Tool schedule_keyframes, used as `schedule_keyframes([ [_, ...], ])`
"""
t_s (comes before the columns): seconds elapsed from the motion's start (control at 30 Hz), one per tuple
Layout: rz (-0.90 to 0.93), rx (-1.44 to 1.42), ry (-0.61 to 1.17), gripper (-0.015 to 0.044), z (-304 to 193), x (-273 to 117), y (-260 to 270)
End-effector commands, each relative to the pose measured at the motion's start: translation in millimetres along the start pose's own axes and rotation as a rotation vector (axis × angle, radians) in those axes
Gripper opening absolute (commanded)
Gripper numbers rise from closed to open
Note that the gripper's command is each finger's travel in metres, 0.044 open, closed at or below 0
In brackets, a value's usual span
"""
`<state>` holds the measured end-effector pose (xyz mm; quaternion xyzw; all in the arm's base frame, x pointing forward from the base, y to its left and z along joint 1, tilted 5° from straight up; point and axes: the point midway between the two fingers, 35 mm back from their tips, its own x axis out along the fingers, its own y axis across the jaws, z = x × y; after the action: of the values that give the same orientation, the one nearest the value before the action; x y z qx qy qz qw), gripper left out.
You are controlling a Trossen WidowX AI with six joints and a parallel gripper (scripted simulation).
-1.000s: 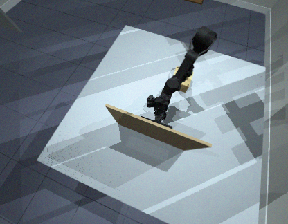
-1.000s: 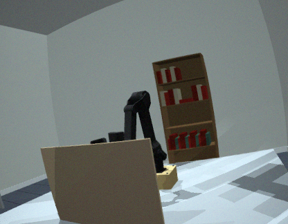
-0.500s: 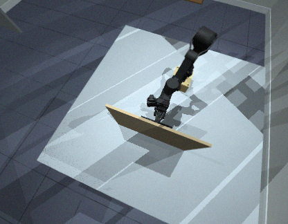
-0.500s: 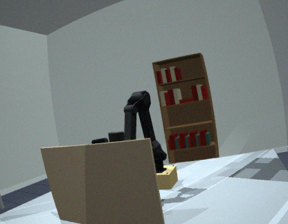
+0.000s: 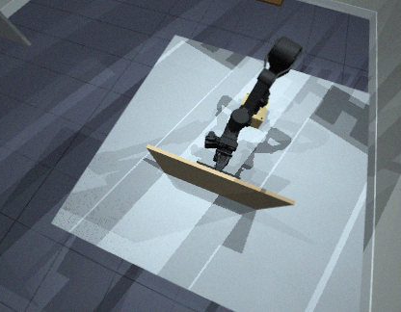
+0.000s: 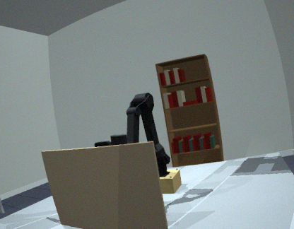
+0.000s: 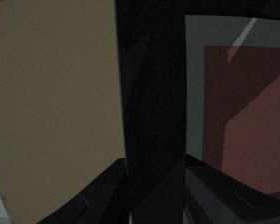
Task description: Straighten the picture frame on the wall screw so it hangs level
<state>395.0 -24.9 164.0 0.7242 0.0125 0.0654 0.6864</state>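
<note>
The picture frame has a black border, a grey mat and a red picture. In the wrist view one border bar runs up the middle, with the mat and picture to its right. In the top view it is a thin dark line along the board. My gripper is shut on the frame's border, a fingertip against each side of the bar. The screw and the notched strip are hidden. The frame's tilt cannot be told from these views. The exterior view shows only the board's back, which hides the frame and fingertips.
The upright tan board stands behind the frame. The arm rises from a yellow base block on the pale floor panel. A bookcase stands against the far wall.
</note>
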Motion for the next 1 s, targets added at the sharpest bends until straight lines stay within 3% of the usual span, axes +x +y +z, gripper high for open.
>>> schedule_keyframes([
  [0.0, 0.000, 0.002, 0.000, 0.0131, 0, 0, 0],
  [0.17, 0.000, 0.002, 0.000, 0.0260, 0, 0, 0],
  [0.33, -0.001, 0.035, 0.000, 0.0260, 1, -8, 1],
  [0.6, -0.007, 0.406, -0.007, 0.0260, 0, -98, -4],
  [0.73, -0.012, 0.369, -0.015, 0.0260, 4, -93, -2],
  [0.97, -0.016, 0.379, -0.020, 0.0260, 20, -124, 18],
])
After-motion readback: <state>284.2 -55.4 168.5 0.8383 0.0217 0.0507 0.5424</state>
